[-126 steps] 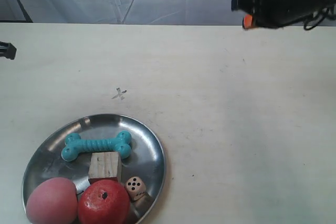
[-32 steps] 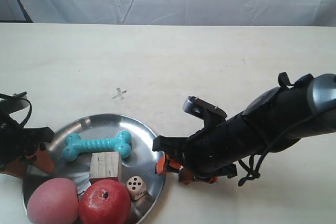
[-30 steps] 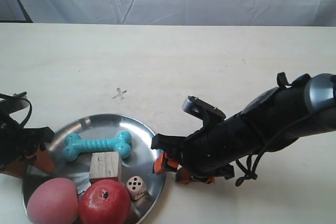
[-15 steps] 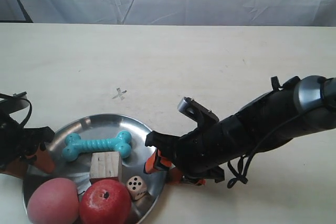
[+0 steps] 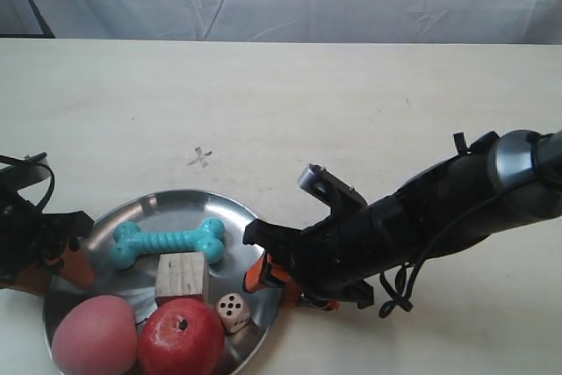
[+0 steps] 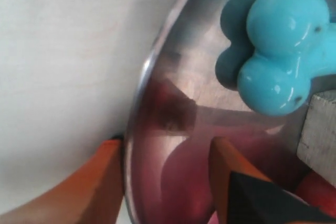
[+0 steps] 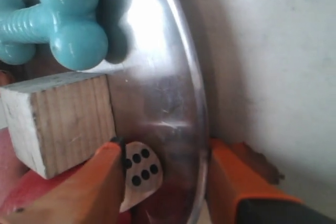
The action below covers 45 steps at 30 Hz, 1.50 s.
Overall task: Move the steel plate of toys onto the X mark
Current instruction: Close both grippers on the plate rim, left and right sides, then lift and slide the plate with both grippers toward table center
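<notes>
The steel plate (image 5: 154, 206) sits on the cream surface (image 5: 369, 111), with the X mark (image 5: 200, 157) near it but clear of its rim. On the plate lie a teal bone (image 5: 167, 241), wooden cube (image 5: 182, 277), die (image 5: 232, 308), red apple (image 5: 180, 338) and pink ball (image 5: 94, 335). The left hand (image 6: 165, 182) straddles the plate's rim near the bone's end, fingers apart. The right hand (image 7: 163, 182) straddles the opposite rim by the die, also spread; whether any pad presses the metal is unclear.

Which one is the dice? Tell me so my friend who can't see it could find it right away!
Find the big shiny steel plate in the lower left of the exterior view. Near its right edge, tucked beside the wooden cube and the red apple, sits the die. It is the smallest toy on the plate and the only whitish one with black dots.
</notes>
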Each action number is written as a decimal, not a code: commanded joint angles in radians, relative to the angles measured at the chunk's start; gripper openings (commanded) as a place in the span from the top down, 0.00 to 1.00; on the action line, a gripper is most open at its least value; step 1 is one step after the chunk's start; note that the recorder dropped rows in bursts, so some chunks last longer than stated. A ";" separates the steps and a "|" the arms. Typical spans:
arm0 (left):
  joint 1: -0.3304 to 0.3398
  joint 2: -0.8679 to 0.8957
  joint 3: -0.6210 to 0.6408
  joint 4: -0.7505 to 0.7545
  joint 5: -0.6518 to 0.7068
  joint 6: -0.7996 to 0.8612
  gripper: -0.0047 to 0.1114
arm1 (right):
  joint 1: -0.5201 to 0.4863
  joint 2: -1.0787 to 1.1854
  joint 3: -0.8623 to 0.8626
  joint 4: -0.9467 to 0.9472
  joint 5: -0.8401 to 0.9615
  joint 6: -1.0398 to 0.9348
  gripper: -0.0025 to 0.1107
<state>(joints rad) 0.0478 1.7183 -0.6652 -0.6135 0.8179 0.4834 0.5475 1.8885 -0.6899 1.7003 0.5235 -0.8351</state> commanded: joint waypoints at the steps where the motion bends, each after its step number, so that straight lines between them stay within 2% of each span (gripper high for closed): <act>1: -0.001 0.008 0.007 -0.050 -0.008 0.032 0.65 | 0.002 0.023 0.015 -0.016 -0.060 -0.014 0.64; 3: -0.001 0.008 0.007 -0.052 -0.008 0.044 0.74 | 0.002 0.023 0.015 -0.016 -0.060 -0.014 0.73; 7: -0.001 0.008 0.007 -0.094 0.003 0.101 0.89 | 0.002 0.023 0.015 -0.012 -0.057 -0.025 0.97; 8: -0.001 0.008 0.007 -0.111 0.009 0.119 0.93 | 0.002 0.023 0.015 -0.009 -0.055 -0.026 0.98; 9: -0.001 0.008 0.007 -0.126 0.014 0.139 0.96 | 0.002 0.023 0.015 -0.009 -0.053 -0.026 0.98; 14: -0.001 0.008 0.007 -0.178 0.032 0.182 0.96 | 0.002 0.023 0.015 -0.005 -0.013 -0.029 0.98; 25: -0.001 0.006 -0.009 -0.172 0.115 0.182 0.96 | 0.002 0.023 0.015 0.030 0.080 -0.029 0.98; 32: -0.001 -0.018 -0.076 -0.157 0.211 0.155 0.96 | 0.000 0.023 -0.026 0.033 0.162 -0.029 0.98; 41: -0.001 -0.018 -0.203 -0.074 0.311 0.067 0.96 | 0.000 0.023 -0.165 -0.150 0.189 0.118 0.99; 45: -0.001 -0.016 -0.277 -0.023 0.329 0.012 0.96 | -0.046 0.021 -0.247 -0.253 0.247 0.210 0.99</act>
<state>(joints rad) 0.0727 1.7120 -0.8982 -0.4837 0.9752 0.5239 0.5072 1.9276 -0.8544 1.4622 0.5763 -0.6482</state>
